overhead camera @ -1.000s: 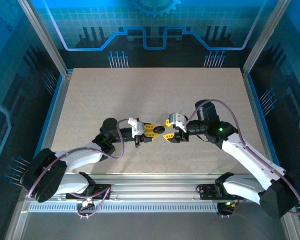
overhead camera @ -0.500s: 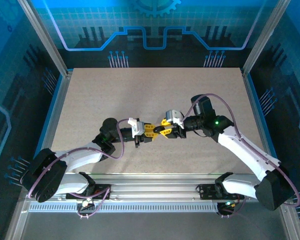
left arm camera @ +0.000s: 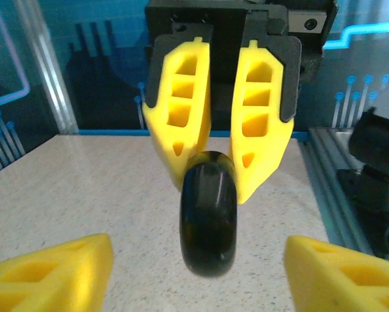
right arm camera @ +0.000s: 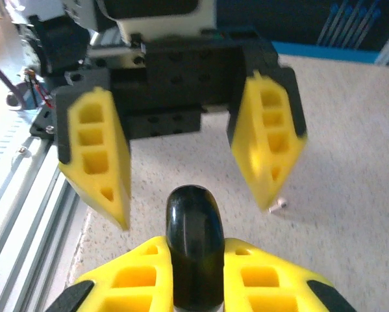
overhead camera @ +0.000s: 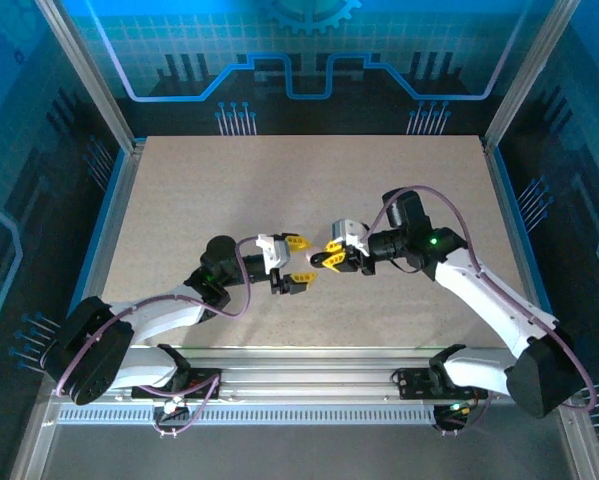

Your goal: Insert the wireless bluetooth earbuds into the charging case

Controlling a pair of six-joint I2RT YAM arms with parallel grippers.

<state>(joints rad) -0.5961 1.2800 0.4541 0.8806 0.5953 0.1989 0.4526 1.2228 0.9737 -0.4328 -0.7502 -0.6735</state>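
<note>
A black round disc (right arm camera: pixel 194 240) stands on edge between my right gripper's (right arm camera: pixel 194 273) yellow fingers (right arm camera: pixel 265 286), which are shut on it above the table. The left wrist view has the same disc (left arm camera: pixel 208 224) hanging from the right gripper (left arm camera: pixel 210 179). My left gripper (left arm camera: pixel 197 266) faces it with its fingers (overhead camera: pixel 295 241) spread wide on either side, touching nothing. One tiny pale earbud (right arm camera: pixel 280 203) with a short stem lies on the table just beyond the left gripper (right arm camera: pixel 193 208). The pale pink charging case shows beside the disc from above; the other earbud is out of view.
The speckled beige table (overhead camera: pixel 309 180) stretches behind the grippers. Both arms meet at mid table (overhead camera: pixel 314 260). An aluminium rail (overhead camera: pixel 309 380) runs along the near edge, with frame posts (overhead camera: pixel 89 70) at the sides.
The left gripper held the black disc a second ago; the right gripper moved in and shut on it. The left gripper has now opened and let go.
</note>
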